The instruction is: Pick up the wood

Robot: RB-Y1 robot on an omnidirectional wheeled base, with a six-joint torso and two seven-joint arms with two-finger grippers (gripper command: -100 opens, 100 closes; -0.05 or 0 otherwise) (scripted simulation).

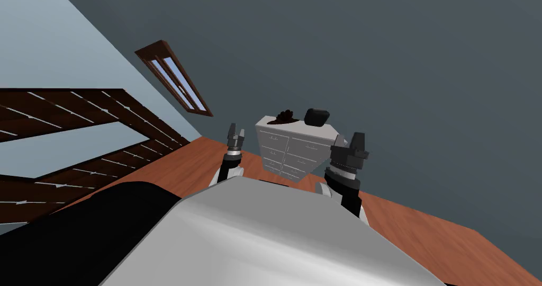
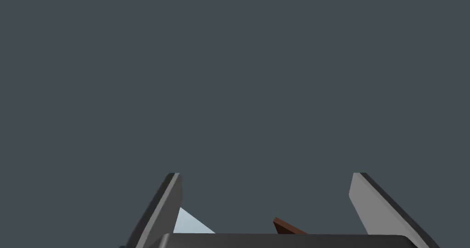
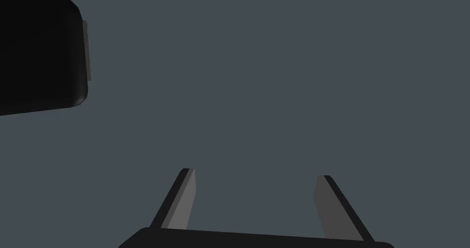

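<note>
From the head camera, the dark brown wood (image 1: 286,117) lies on top of a white chest of drawers (image 1: 288,150), just beside a black object (image 1: 316,117). The left gripper (image 1: 235,133) and the right gripper (image 1: 353,142) are both apart from it. In the left wrist view the fingers (image 2: 170,199) stand wide apart and hold nothing. In the right wrist view the fingers (image 3: 186,194) are also wide apart and empty.

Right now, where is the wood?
In the head view, the wood lies on top of the white dresser, at its left end, beside a black block.
</note>
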